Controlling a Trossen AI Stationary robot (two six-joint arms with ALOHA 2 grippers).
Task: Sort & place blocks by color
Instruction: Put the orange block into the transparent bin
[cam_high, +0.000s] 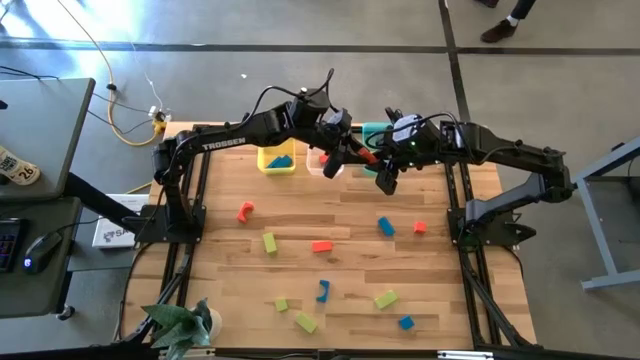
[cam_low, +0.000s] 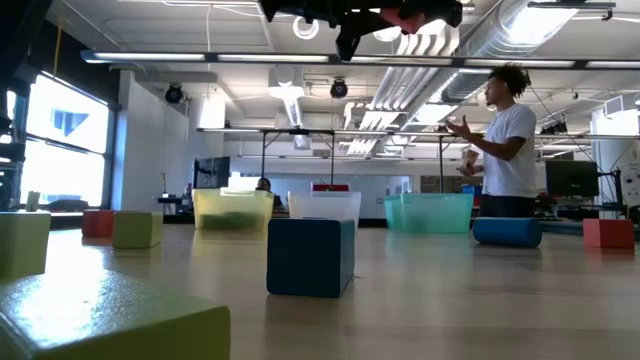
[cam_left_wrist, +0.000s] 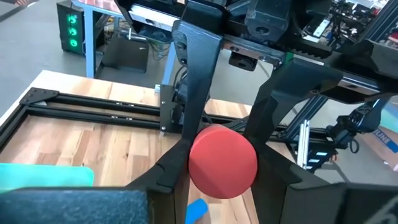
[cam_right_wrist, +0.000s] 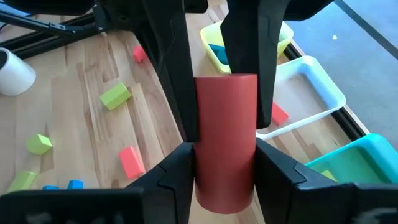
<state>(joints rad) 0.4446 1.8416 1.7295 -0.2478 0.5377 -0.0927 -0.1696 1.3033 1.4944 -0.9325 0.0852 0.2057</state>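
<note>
A red cylinder block (cam_high: 365, 155) hangs in the air above the bins, between both grippers. My left gripper (cam_high: 338, 150) comes from the left and my right gripper (cam_high: 385, 170) from the right, each shut on one end. The left wrist view shows its round end face (cam_left_wrist: 222, 162), and the right wrist view shows its length (cam_right_wrist: 225, 137). Several red, blue and green blocks lie flat on the table, among them a red bar (cam_high: 321, 246), a blue block (cam_high: 386, 227) and a green block (cam_high: 270, 242). My left gripper (cam_left_wrist: 222, 177) pinches the cylinder's left end (cam_right_wrist: 227, 84) between its two fingers (cam_right_wrist: 168, 68), which reach level from the table's left and lie along its length. The block is lifted clear. My right gripper (cam_right_wrist: 224, 183) pinches the cylinder's right end (cam_right_wrist: 224, 180) between its two fingers (cam_right_wrist: 177, 174), which reach level from the table's right and lie along its length. The cylinder lies roughly level between the two grippers, clear of the bins.
Along the far edge stand a yellow bin (cam_high: 277, 165) with a blue block (cam_right_wrist: 217, 50) in it, a clear bin (cam_right_wrist: 314, 93) with a red block (cam_right_wrist: 278, 114), and a teal bin (cam_right_wrist: 354, 162). A plant (cam_high: 185, 322) sits at the near-left corner. A person (cam_low: 500, 140) stands beyond the table.
</note>
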